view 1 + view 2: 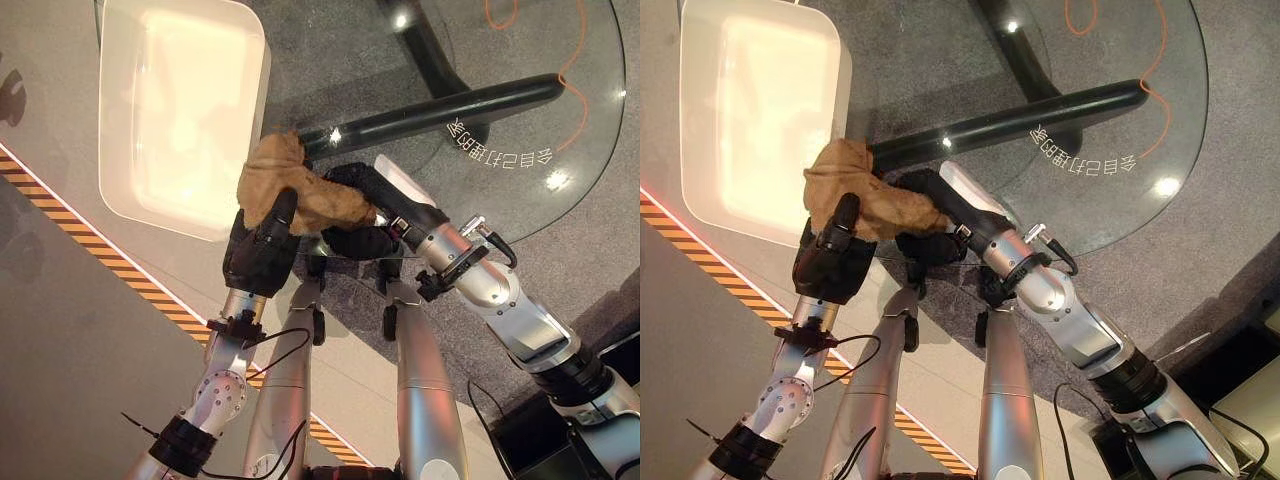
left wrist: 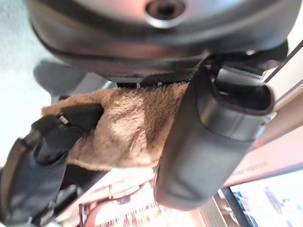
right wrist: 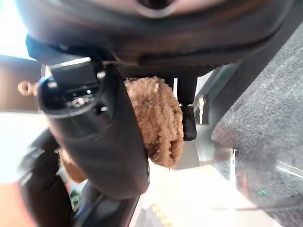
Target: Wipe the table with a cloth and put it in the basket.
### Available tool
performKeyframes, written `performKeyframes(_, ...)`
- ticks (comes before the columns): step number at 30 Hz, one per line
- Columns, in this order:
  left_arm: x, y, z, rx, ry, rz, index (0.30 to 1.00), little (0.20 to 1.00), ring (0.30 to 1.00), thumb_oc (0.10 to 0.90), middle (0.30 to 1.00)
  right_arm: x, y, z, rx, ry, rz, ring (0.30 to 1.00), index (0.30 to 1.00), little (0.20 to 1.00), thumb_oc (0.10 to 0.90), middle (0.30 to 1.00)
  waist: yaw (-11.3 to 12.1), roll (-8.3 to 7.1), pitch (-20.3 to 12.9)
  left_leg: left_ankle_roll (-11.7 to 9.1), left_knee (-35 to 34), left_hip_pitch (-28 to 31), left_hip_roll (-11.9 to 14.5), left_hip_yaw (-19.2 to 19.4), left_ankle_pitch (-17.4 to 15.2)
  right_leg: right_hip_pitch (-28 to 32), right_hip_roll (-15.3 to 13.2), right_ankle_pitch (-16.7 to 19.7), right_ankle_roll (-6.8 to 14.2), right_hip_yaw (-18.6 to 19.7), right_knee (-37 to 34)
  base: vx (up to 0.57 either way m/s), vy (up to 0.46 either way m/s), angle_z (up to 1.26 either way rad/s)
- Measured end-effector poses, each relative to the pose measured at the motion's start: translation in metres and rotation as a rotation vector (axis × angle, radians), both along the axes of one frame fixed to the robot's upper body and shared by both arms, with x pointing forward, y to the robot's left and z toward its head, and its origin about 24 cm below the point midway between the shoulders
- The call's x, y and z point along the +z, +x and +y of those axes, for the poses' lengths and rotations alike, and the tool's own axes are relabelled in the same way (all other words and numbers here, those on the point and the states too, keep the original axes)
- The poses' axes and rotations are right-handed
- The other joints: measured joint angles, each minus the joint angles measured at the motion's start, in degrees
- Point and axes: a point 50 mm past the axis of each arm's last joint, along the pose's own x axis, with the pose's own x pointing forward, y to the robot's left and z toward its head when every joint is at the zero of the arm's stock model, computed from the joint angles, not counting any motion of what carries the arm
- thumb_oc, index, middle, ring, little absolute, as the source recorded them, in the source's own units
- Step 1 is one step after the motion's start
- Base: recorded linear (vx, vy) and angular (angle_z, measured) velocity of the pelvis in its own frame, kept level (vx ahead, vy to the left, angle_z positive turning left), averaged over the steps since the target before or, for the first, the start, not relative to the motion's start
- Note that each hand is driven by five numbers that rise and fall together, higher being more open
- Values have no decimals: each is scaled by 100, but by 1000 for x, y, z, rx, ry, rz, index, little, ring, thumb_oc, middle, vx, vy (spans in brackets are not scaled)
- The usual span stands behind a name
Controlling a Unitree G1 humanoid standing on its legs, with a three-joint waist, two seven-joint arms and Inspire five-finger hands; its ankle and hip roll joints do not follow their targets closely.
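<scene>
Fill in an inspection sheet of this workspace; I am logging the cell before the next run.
Surface: round glass table, dark base beneath.
Job's things: brown cloth held at the table's near edge; white basket on the robot's left, nothing seen inside.
Clutter: nothing seen.
Hands: right hand curled on the cloth, left hand still spread around it and closing.
Markings: orange line printed on the glass.
Surroundings: grey floor, striped orange-black tape beside the basket.
</scene>
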Motion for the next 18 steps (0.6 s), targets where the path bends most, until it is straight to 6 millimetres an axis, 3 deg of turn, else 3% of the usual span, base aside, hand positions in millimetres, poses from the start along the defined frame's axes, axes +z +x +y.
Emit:
performKeyframes(11, 2, 1, 6, 57, -14, 5, 300, 200, 300, 100, 300, 2, -8, 10, 56, -25, -11, 300, 300, 200, 100, 300, 29, 0, 0, 0, 1, 2, -13, -19, 18, 10, -12, 0, 0, -19, 14, 0, 0, 0)
performKeyframes(12, 2, 1, 6, 56, -14, 3, 300, 200, 300, 100, 300, 2, -7, 10, 55, -24, -13, 387, 387, 302, 202, 387, 24, -1, 0, 0, 1, 2, -13, -23, 18, 12, -13, 0, 0, -25, 14, 0, 0, 0)
performKeyframes(13, 2, 1, 6, 56, -14, 2, 300, 200, 300, 100, 300, 2, -7, 10, 54, -22, -14, 582, 582, 529, 429, 582, 21, -1, 0, -1, 2, 2, -13, -25, 19, 14, -14, 0, 0, -31, 13, 0, 0, 0)
performKeyframes(14, 2, 1, 6, 57, -14, 2, 300, 200, 300, 100, 300, 2, -7, 10, 51, -18, -17, 900, 900, 900, 800, 900, 13, -1, 0, -1, 2, 2, -13, -25, 19, 15, -14, 0, 0, -48, 13, 0, 0, 0)
performKeyframes(18, 4, 2, 7, 61, -16, -5, 300, 200, 300, 100, 300, 1, -8, 10, 44, 0, -21, 900, 900, 900, 800, 900, -2, -1, 0, -1, 2, 1, -12, -29, 19, 18, -15, 0, 0, -72, 12, 0, 0, 0)
